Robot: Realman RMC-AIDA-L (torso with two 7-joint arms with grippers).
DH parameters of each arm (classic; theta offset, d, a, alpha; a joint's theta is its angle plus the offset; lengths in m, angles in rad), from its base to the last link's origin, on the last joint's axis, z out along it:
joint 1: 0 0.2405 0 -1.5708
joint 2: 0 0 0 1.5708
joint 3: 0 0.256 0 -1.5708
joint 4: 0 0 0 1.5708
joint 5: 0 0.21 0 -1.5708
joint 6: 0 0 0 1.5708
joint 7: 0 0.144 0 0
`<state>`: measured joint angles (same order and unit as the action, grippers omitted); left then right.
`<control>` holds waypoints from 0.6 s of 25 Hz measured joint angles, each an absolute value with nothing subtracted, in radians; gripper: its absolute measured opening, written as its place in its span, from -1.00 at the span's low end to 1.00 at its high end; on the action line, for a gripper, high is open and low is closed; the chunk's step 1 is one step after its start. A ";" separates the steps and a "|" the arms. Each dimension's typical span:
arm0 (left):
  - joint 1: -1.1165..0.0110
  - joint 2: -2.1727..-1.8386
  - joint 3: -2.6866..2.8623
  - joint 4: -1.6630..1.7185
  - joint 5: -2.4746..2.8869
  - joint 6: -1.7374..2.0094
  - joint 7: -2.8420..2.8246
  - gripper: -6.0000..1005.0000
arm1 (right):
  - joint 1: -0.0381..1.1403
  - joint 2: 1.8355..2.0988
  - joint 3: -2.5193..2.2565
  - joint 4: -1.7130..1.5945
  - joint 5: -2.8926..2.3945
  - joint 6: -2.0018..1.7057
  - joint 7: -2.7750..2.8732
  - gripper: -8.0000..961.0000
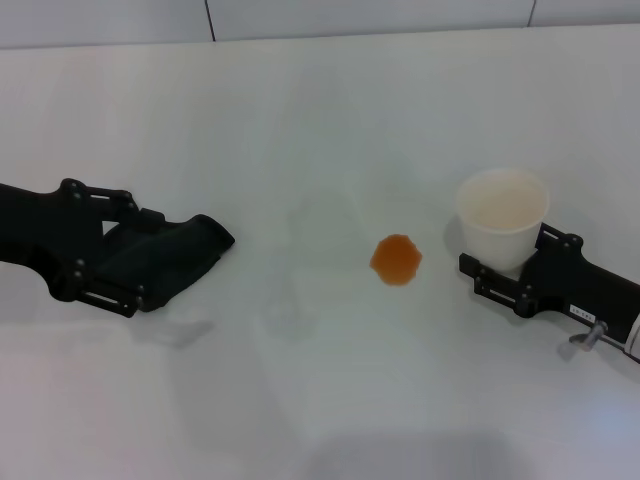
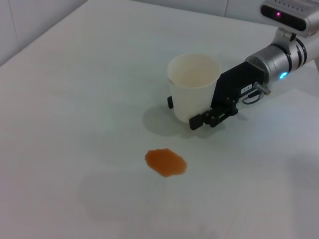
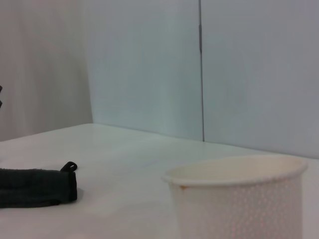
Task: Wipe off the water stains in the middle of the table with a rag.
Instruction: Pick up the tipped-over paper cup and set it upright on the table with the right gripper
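Observation:
The water stain point(image 1: 397, 259) is a small orange blob in the middle of the white table point(image 1: 320, 110); it also shows in the left wrist view point(image 2: 166, 162). The dark rag point(image 1: 175, 252) lies on the table at the left, its loop tab seen in the right wrist view point(image 3: 71, 167). My left gripper point(image 1: 140, 252) is raised over the table, its jaws spread above the rag. My right gripper point(image 1: 525, 265) is at the right, its fingers point(image 2: 203, 120) against both sides of an upright white paper cup point(image 1: 503, 215).
The paper cup point(image 2: 193, 87) stands just right of the stain. A grey wall runs along the table's far edge point(image 1: 320, 20).

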<state>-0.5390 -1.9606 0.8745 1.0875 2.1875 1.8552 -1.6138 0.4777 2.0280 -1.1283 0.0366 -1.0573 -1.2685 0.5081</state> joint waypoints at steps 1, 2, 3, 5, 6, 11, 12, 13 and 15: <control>-0.539 -1.961 0.875 1.087 2.188 1.855 -1.614 0.77 | 0.476 2.028 -1.128 0.037 -1.057 -1.268 0.509 0.69; -0.538 -1.960 0.875 1.087 2.187 1.855 -1.614 0.77 | 0.474 2.028 -1.127 0.037 -1.057 -1.268 0.511 0.69; -0.538 -1.960 0.876 1.087 2.187 1.855 -1.614 0.77 | 0.471 2.028 -1.127 0.037 -1.057 -1.268 0.515 0.70; -0.536 -1.960 0.876 1.087 2.187 1.855 -1.614 0.77 | 0.470 2.028 -1.126 0.037 -1.057 -1.268 0.515 0.70; -0.536 -1.960 0.876 1.087 2.187 1.855 -1.614 0.77 | 0.469 2.028 -1.126 0.037 -1.057 -1.268 0.515 0.71; -0.537 -1.962 0.876 1.086 2.187 1.854 -1.614 0.77 | 0.461 2.028 -1.126 0.037 -1.057 -1.263 0.514 0.72; -0.537 -1.962 0.876 1.086 2.187 1.854 -1.614 0.77 | 0.460 2.028 -1.126 0.038 -1.057 -1.261 0.513 0.72; -0.537 -1.964 0.876 1.086 2.187 1.854 -1.614 0.77 | 0.458 2.028 -1.126 0.038 -1.057 -1.260 0.512 0.73; -0.537 -1.965 0.876 1.086 2.187 1.854 -1.614 0.77 | 0.457 2.028 -1.126 0.038 -1.057 -1.259 0.511 0.73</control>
